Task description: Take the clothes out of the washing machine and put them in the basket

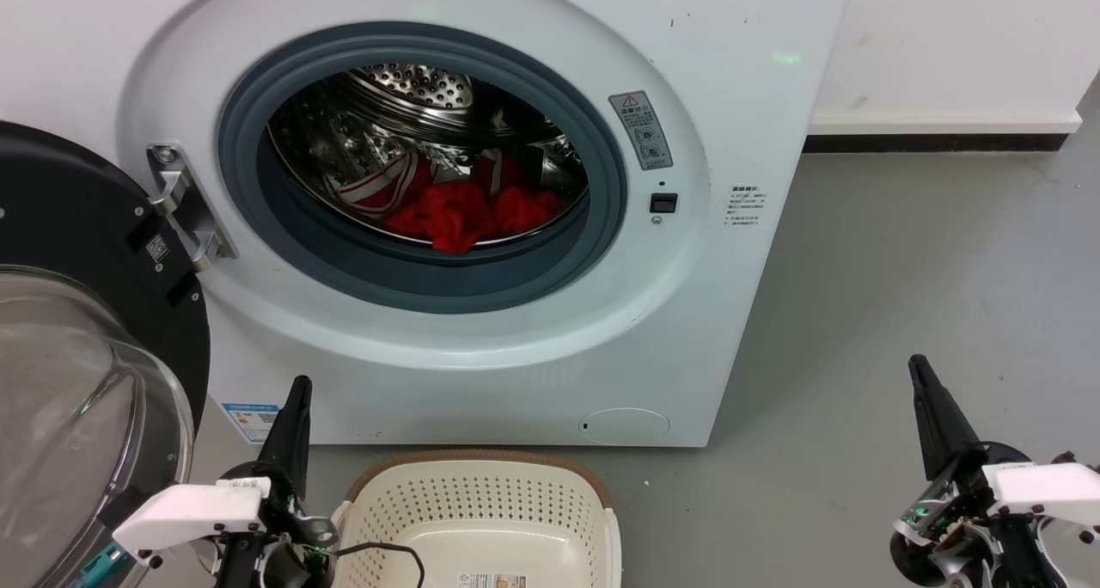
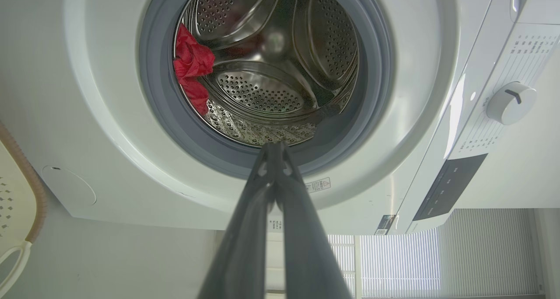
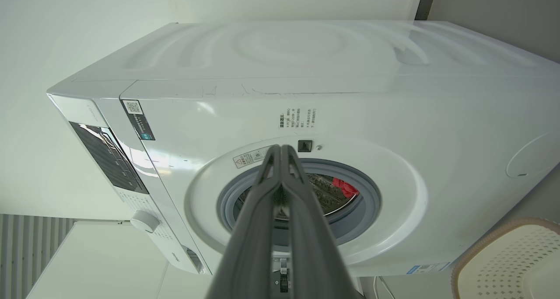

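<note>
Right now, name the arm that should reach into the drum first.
Left. Its jaws point at the porthole of the washing machine, nearer the clothes; the right jaws sit beyond its side.

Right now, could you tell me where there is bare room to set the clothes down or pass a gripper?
Free: the bare bottom of the basket; the grey floor between the washing machine and the right gripper; the porthole's upper half. Crowded: the drum bottom, under the red clothes.
</note>
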Robot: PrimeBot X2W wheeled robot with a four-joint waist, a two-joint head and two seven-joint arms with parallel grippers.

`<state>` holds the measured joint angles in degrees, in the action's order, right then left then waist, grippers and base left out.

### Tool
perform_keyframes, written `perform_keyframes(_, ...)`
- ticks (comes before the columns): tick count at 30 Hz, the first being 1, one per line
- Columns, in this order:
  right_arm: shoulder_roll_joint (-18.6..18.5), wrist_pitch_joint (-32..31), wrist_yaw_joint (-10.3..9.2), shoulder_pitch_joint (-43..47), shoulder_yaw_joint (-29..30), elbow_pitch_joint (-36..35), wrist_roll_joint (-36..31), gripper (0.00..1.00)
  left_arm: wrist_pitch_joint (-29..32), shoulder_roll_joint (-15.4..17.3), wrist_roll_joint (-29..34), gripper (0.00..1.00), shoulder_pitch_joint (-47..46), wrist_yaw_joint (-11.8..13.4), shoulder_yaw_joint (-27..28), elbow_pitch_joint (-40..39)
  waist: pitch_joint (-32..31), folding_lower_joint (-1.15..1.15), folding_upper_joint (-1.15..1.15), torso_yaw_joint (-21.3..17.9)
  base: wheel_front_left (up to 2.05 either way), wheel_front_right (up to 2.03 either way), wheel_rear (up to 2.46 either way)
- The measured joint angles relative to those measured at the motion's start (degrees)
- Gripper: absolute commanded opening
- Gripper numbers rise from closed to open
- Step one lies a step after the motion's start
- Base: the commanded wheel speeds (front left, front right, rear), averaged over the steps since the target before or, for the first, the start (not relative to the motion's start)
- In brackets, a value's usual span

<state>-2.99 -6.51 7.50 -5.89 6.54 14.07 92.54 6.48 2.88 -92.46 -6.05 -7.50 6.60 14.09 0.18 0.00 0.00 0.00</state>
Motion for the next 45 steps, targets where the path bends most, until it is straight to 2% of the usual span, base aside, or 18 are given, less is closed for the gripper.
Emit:
perform_keyframes(30, 0.00, 0.00, 0.00, 0.00, 0.00, 0.00, 0.00, 0.00, 0.00, 0.00, 0.00, 0.00, 0.00, 0.00, 0.00, 0.00, 0.00, 0.00, 0.00, 0.00, 0.00, 0.00, 0.00)
perform_keyframes(31, 0.01, 0.00, 0.00, 0.19, -0.01, 0.35, 0.01, 1.00, -0.03, -0.02, -0.01, 1.00, 0.17, 0.01, -0.05, 0.42, 0.00, 0.00, 0.00, 0.00, 0.00, 0.00, 0.00)
perform_keyframes(39, 0.09, 1.54, 0.00, 1.80, -0.64, 1.00, -1.38, 1.00, -1.69, -0.12, 1.11, 1.00, 1.71, 0.10, -1.65, 1.32, 0.02, 0.00, 0.00, -0.06, 0.00, 0.00, 0.00)
perform_keyframes(45, 0.09, 3.20, -0.01, 2.18, -1.13, -0.59, -6.17, 1.00, -3.24, -0.14, 5.98, 1.00, 1.52, 0.10, -2.27, -0.03, 0.02, 0.00, 0.00, -0.21, 0.00, 0.00, 0.00)
